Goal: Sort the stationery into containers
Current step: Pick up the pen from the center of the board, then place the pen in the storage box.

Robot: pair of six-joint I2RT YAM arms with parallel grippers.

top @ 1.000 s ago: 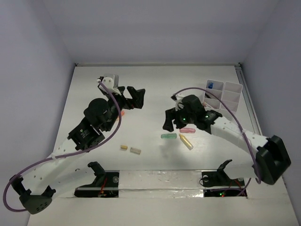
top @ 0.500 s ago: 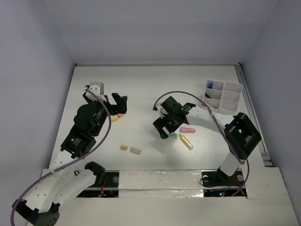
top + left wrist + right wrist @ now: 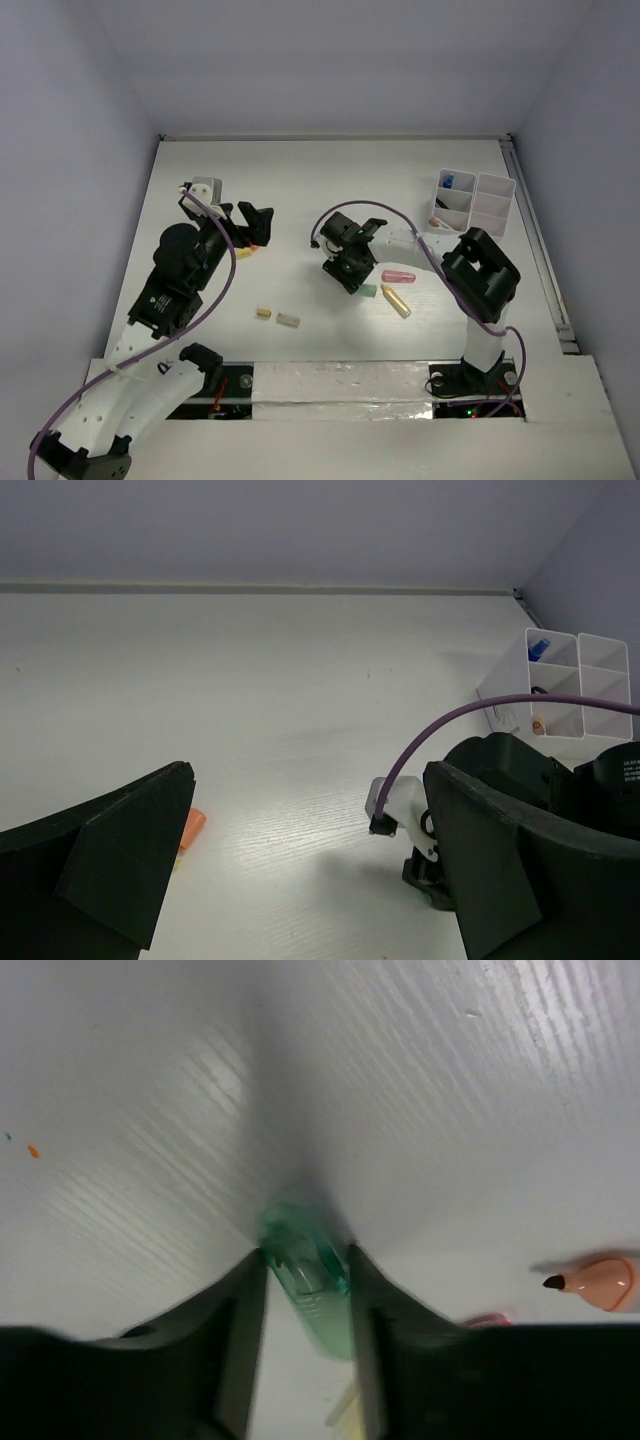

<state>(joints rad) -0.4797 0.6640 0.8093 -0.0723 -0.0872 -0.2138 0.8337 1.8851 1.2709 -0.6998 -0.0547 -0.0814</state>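
Over the last second the right gripper [image 3: 355, 283] has swung from 12 o'clock of the markers down to the green marker [image 3: 369, 290], and its arm has folded back towards its base; the left gripper [image 3: 308, 780] has drawn back towards 9 o'clock. In the wrist view we see the right fingers [image 3: 235, 1330] pressed against both sides of the green marker, which lies flat on the table [image 3: 300, 180], so the hand has closed partway onto it. The marker sits a little to 5 o'clock of the table's centre. The pink marker [image 3: 398, 276] lies near it at 2 o'clock and the yellow marker [image 3: 396, 301] just beside it at 4 o'clock. At 8 o'clock of the green marker we find the yellow eraser [image 3: 263, 313] and the grey eraser [image 3: 288, 320], close together. The white tray [image 3: 495, 183] stands at the table's 2 o'clock, well apart from the gripped marker, with a blue-capped item [image 3: 452, 182] in its far left compartment. The left hand is spread wide with nothing in it, and the orange marker [image 3: 192, 825] lies by its left finger
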